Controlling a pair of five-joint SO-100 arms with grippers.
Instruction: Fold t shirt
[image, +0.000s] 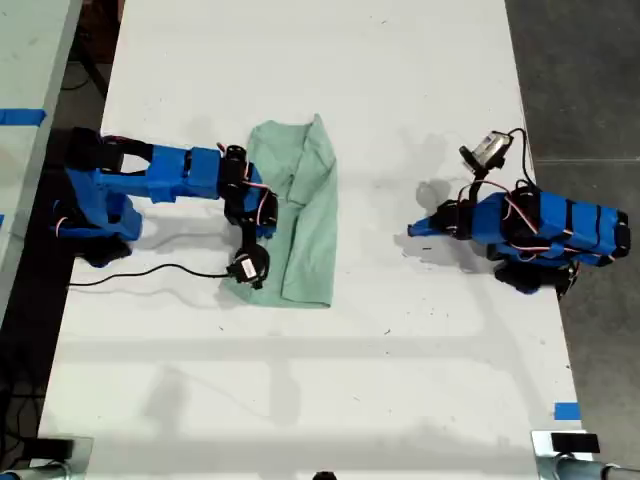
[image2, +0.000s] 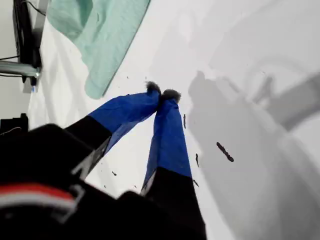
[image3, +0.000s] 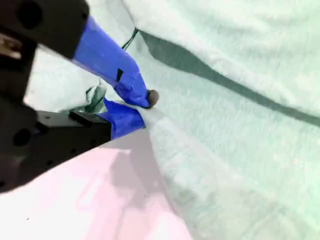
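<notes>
In the exterior view, the t shirt (image: 305, 215) is seen lying as a long, narrow, wrinkled strip on the white worktop (image: 400, 90), left of centre in that view. One blue arm reaches over the garment's left edge from the exterior view's left, its black wrist parts partly covering the cloth; the jaws themselves cannot be made out here. The other arm is folded up on the exterior view's right, well apart from the garment, with bare worktop between them. Blue tape marks are seen at the exterior view's edges, and a black cable trails near the arm at the exterior view's left.

In the first wrist view, my first gripper (image2: 161, 91) is shown with its blue-taped tips pressed together, nothing between them, above bare worktop speckled with dark marks. A corner of the t shirt (image2: 107, 35) is seen beyond the tips, apart from them.

In the second wrist view, my second gripper (image3: 145, 107) is seen nearly closed, its tips pinching a fold at the cloth's edge, with the t shirt (image3: 240, 115) filling most of the picture.

No writing or labels can be read in any view.
</notes>
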